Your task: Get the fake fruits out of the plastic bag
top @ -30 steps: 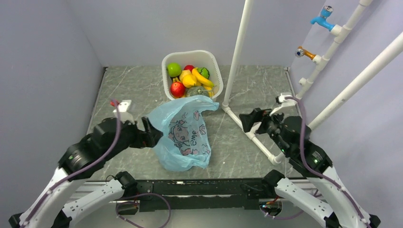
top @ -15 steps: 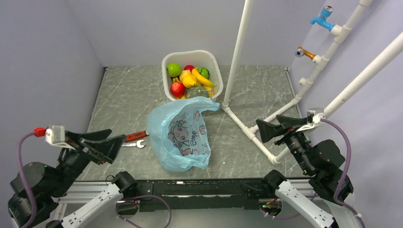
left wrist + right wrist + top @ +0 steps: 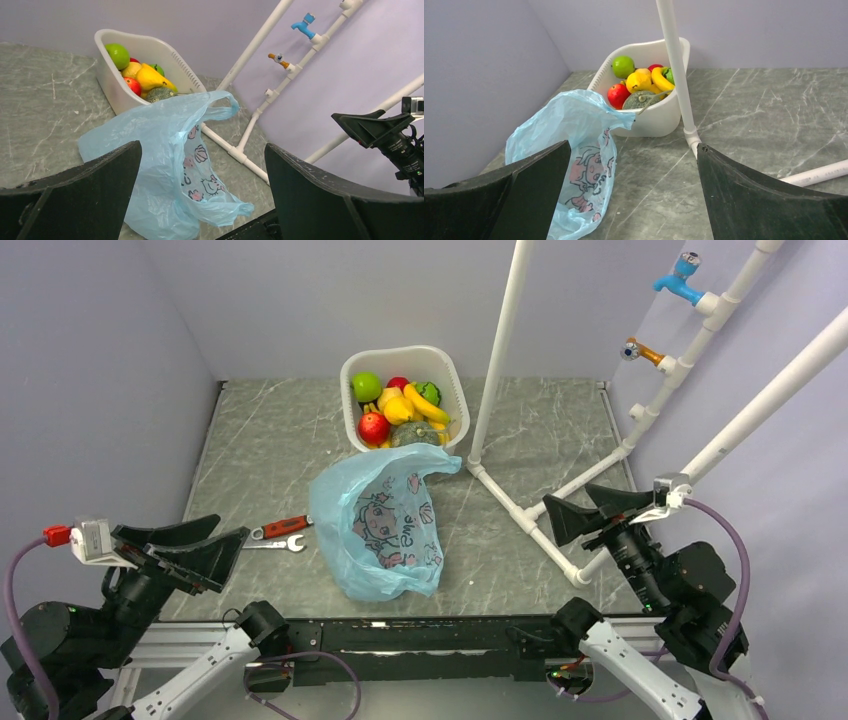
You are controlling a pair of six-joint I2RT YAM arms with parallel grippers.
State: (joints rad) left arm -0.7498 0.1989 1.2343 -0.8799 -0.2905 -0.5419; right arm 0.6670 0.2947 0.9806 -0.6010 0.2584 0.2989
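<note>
Markings: the plastic bag [image 3: 380, 525] carried a printed cartoon girl's face with small shell-like figures around it. A short line of lettering sat beside the face, too small to read. No other label or brand could be read on any item.

Left gripper [image 3: 232, 528]: jaws spread wide, nothing between them and touching nothing. It hung over the near-left part of the table [image 3: 260, 430], well apart from the bag. In the left wrist view the bag showed in the gap between the two dark fingers [image 3: 75, 195].

Right gripper [image 3: 566, 500]: jaws likewise spread wide and holding nothing. It hung at the near right, above the white pipe frame [image 3: 497, 350] and well apart from the bag.

Bag: lay slumped on the table at centre, printed side up, with its mouth and one loop handle [image 3: 440, 460] toward the white basket [image 3: 400, 352]. The handle lay just beside the basket wall; contact could not be told. Whether anything lay inside the bag could not be told.

Fake fruits: seen in the basket at the far side of the table, namely a light green apple [image 3: 366, 386], red apple [image 3: 373, 427], yellow round fruit [image 3: 397, 408] and banana [image 3: 425, 405]. A grey-green lumpy piece [image 3: 415, 432] lay with them.

Other: a red-handled wrench [image 3: 280, 533] lay flat just beside the bag's left edge. A blue tap [image 3: 680, 278] and an orange valve [image 3: 640, 350] were fixed on the right-hand pipes.
</note>
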